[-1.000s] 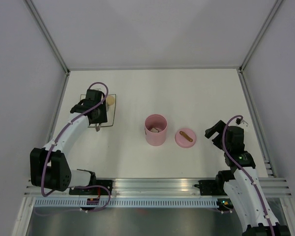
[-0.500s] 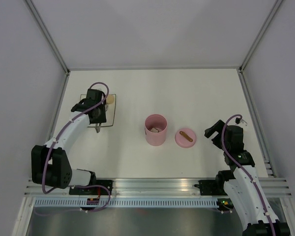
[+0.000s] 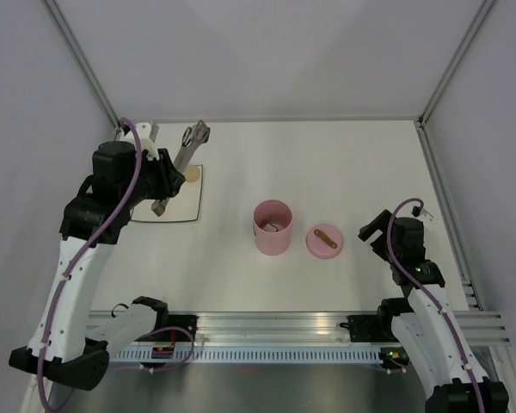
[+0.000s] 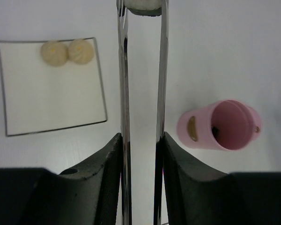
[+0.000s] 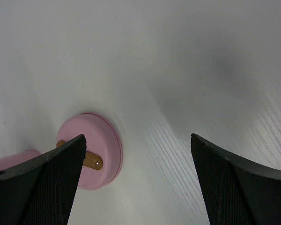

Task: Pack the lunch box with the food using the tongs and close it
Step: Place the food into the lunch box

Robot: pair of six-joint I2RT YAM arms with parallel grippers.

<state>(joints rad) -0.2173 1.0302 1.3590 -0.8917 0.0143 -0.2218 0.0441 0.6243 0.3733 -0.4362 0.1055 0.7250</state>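
On the white table (image 3: 327,163), the white square mat (image 3: 185,204) lies far left with two round beige balls (image 4: 81,50) at its far edge. The open pink cylindrical lunch box (image 3: 273,245) stands mid-table holding some food, its round pink strap-handled lid (image 3: 325,241) just to its right. My left gripper (image 4: 140,140) is clamped on the long silver metal tongs (image 4: 124,93), whose tips pinch a pale food piece (image 4: 141,5) raised near the mat, while my right gripper (image 5: 138,178) hangs wide open and empty near the lid. This looks like the carrying step, so next I must swing the tongs right over the box's mouth, keeping my squeeze, then release.
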